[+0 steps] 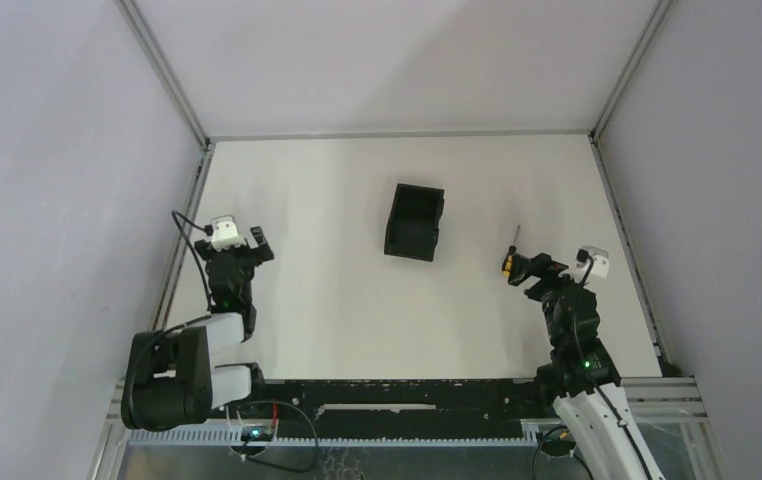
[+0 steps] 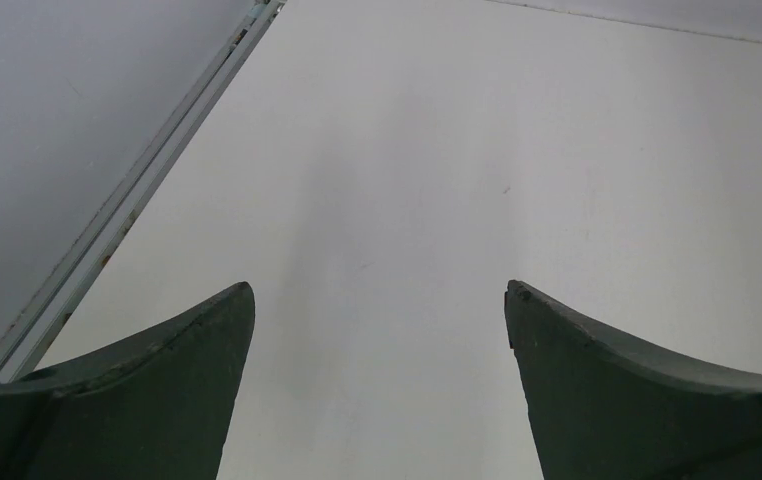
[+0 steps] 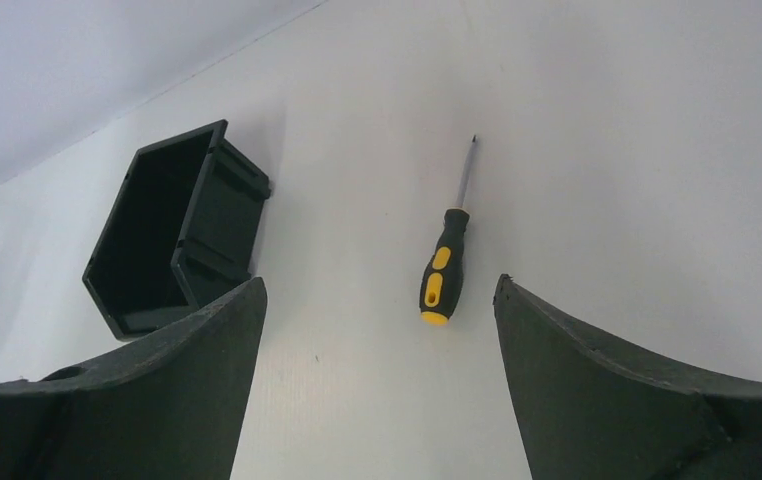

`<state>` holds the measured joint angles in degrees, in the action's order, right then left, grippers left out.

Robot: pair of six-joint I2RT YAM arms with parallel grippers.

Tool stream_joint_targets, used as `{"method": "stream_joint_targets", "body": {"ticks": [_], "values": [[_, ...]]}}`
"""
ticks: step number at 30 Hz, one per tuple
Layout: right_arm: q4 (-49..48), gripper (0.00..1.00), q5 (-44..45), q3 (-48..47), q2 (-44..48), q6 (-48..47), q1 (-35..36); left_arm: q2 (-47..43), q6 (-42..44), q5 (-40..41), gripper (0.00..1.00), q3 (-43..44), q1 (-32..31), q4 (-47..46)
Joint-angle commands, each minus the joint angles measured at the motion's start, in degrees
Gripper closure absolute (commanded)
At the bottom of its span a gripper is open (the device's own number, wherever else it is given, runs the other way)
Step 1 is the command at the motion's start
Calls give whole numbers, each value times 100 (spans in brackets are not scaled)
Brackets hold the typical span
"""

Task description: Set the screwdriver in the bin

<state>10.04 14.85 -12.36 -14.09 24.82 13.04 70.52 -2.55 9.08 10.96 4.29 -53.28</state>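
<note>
Black plastic forms the bin, which stands open-topped on the white table. From above, its inside shows only its own dark walls and floor. The screwdriver lies flat on the table outside the bin, well apart from it on the right. Its thin shaft points away from the arms and its yellow-and-black handle is nearer them.

The right gripper sits just beside the handle end, on the side away from the bin, with its jaws spread wide and nothing between them. The left gripper is well to the left of the bin, with its jaws also wide and holding nothing.

The right wrist view shows the ribbed outer wall of the bin off to the left, and the yellow patches on the screwdriver in the gap of the right gripper. The left wrist view shows only bare table between the tips of the left gripper, with neither bin nor screwdriver in its frame.
</note>
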Motion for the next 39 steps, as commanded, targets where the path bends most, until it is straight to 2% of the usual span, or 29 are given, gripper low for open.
{"method": "stream_joint_targets", "body": {"ticks": [1,7,11,18,21,24,27,29,35,39], "values": [[-170,9,148,-165,-46,19,-3,-3,83,72,0,266,-34,-148],[-641,12,-475,-689,-325,-557,-3,-4,79,71,0,266,-33,-148],[-605,12,-651,-1585,-1332,-802,-3,-1,79,68,0,266,-34,-148],[1444,13,-301,-4374,-3904,-768,-91,-4,74,68,0,264,-34,-148],[1291,12,-200,-4481,-4016,-588,-166,-4,79,70,0,268,-34,-148],[1445,10,-750,-4764,-4301,-291,-760,-3,79,70,0,266,-34,-148],[2022,10,-1337,-5244,-5112,-190,-1475,-3,81,74,0,266,-34,-148],[2331,12,-1386,-5505,-5841,-331,-1729,-6,79,71,0,271,-33,-148],[2853,22,-1709,-5980,-7838,-687,-1741,-3,74,68,0,266,-34,-148],[2861,23,-1291,-5968,-8668,-749,-1415,-3,80,71,0,268,-34,-148]]}}
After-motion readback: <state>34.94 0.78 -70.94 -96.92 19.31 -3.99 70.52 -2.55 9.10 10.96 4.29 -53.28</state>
